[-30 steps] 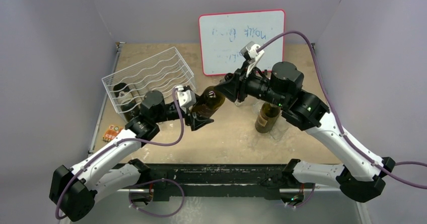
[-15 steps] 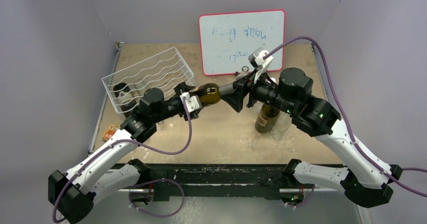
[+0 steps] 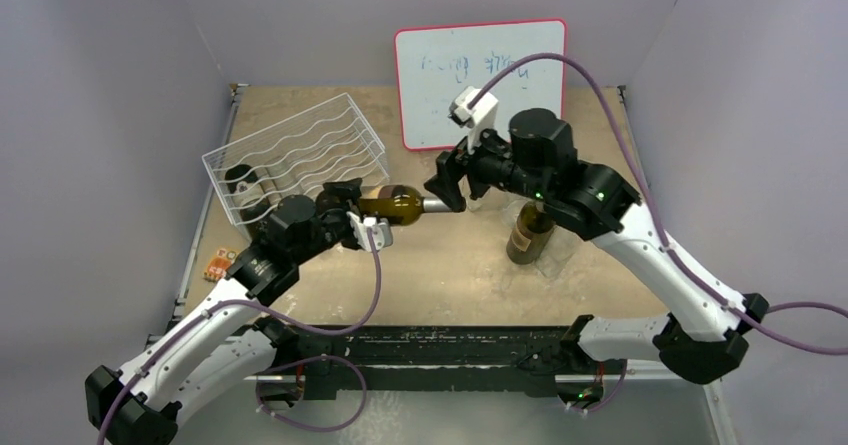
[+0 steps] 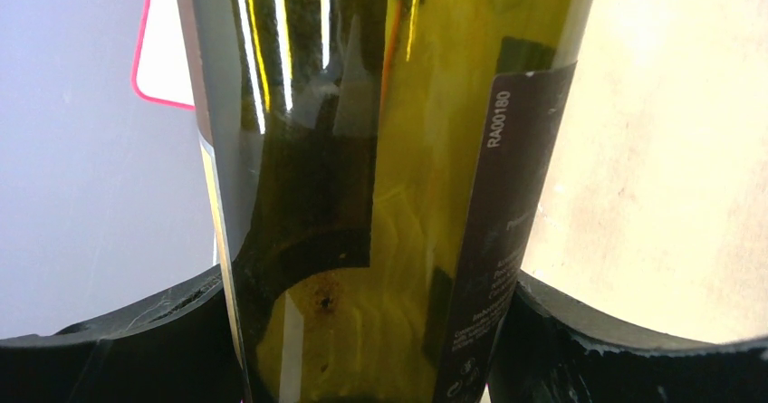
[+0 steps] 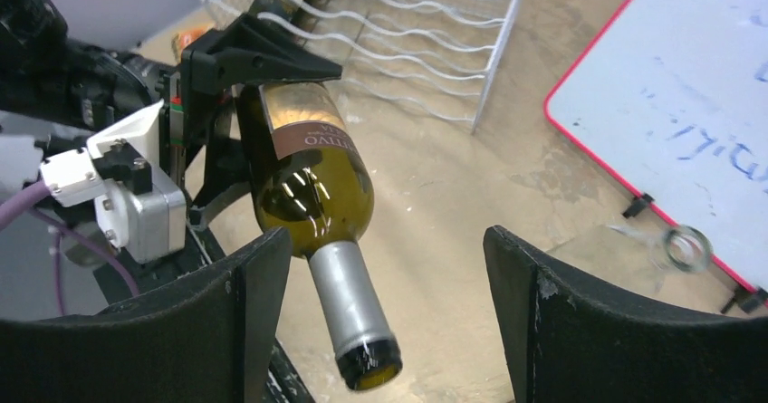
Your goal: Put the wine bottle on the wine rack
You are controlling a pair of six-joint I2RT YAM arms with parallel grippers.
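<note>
The wine bottle (image 3: 395, 204) is olive-green glass with a silver-foiled neck, and it hangs level above the table. My left gripper (image 3: 352, 205) is shut on its body, whose glass (image 4: 380, 195) fills the left wrist view between the two black fingers (image 4: 118, 340). My right gripper (image 3: 445, 180) is open at the neck end. In the right wrist view the neck (image 5: 349, 303) lies between the right gripper's (image 5: 389, 303) spread fingers, close to the left one, with a wide gap on the other side. The white wire wine rack (image 3: 300, 155) stands just left of and behind the bottle's base.
A dark bottle (image 3: 243, 181) lies in the rack's left end. Another brown bottle (image 3: 530, 233) stands upright under my right arm. A red-framed whiteboard (image 3: 480, 80) leans at the back wall. A small orange object (image 3: 222, 263) lies at the table's left edge.
My right gripper has opened and let go of the bottle's neck. My left arm has swung the bottle left toward the rack and levelled it.
</note>
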